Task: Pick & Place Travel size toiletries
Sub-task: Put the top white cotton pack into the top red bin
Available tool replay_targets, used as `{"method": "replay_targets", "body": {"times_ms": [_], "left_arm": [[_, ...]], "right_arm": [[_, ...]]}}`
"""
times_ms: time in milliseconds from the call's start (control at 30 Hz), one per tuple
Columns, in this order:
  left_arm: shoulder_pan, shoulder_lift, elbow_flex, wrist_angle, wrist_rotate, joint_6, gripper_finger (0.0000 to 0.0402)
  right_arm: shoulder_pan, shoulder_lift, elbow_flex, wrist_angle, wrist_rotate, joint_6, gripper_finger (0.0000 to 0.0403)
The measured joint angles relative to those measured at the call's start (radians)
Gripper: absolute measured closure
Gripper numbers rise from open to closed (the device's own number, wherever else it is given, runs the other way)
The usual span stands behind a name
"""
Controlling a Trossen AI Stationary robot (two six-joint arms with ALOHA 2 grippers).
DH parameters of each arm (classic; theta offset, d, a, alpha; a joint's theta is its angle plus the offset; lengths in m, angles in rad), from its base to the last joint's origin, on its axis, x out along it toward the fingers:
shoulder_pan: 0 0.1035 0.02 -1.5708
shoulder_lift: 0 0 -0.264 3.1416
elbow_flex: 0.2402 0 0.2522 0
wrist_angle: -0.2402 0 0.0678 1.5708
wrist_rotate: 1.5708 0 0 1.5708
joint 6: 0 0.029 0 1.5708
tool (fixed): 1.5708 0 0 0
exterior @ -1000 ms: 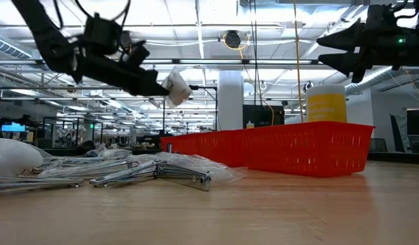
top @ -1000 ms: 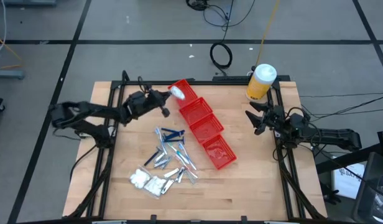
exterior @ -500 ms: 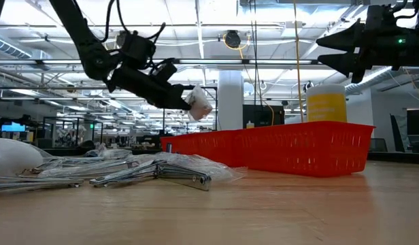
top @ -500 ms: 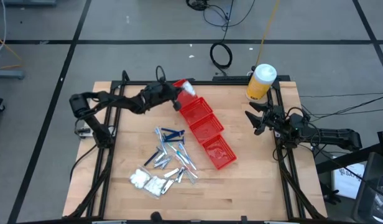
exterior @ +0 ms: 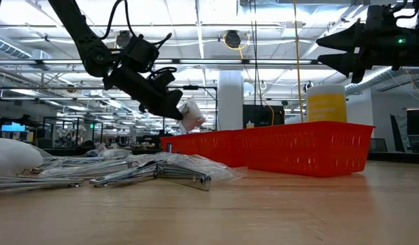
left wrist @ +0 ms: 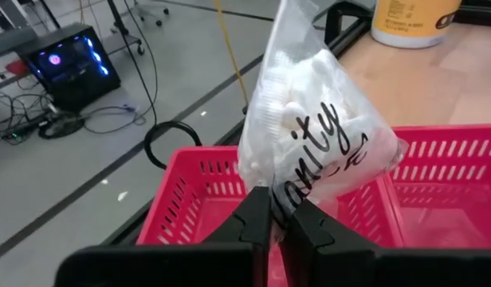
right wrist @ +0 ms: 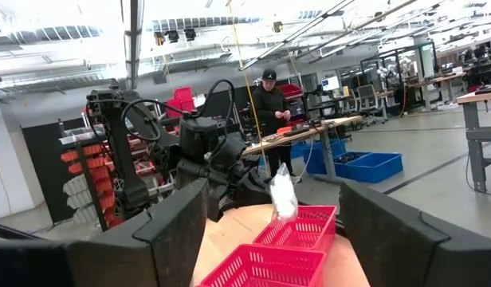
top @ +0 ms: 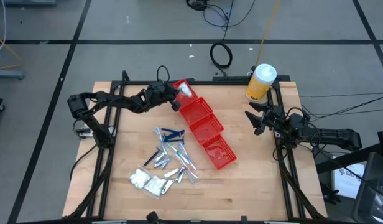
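Clear plastic packet of white cotton pieces [left wrist: 309,143], seen in left wrist view: black handwriting-style print, legible part "anity", first letter hidden behind the dark fingers; a second line below it starts with something like "K", rest unreadable. Tall yellow bottle with white cap [left wrist: 411,20]: dark print on its label, too small to read. No other readable text in any view.

Row of 4 bins [top: 206,127] runs 11 to 5 o'clock at table centre, toiletries pile [top: 165,162] at 7, bottle [top: 260,82] at 1.
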Motion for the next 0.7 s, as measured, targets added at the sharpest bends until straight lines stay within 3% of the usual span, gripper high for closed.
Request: {"method": "replay_targets", "body": {"times_ms": [200,700], "left_arm": [[0.004,-0.001,0.000,-0.044,0.001,-0.041,0.0365],[0.004,-0.031,-0.001,-0.096,-0.108,-0.041,0.0171]], "right_arm": [[0.000,0.000,0.000,0.000,0.000,0.000,0.0135],[0.000,0.000,0.000,-0.001,0.000,0.000,0.0135]]}}
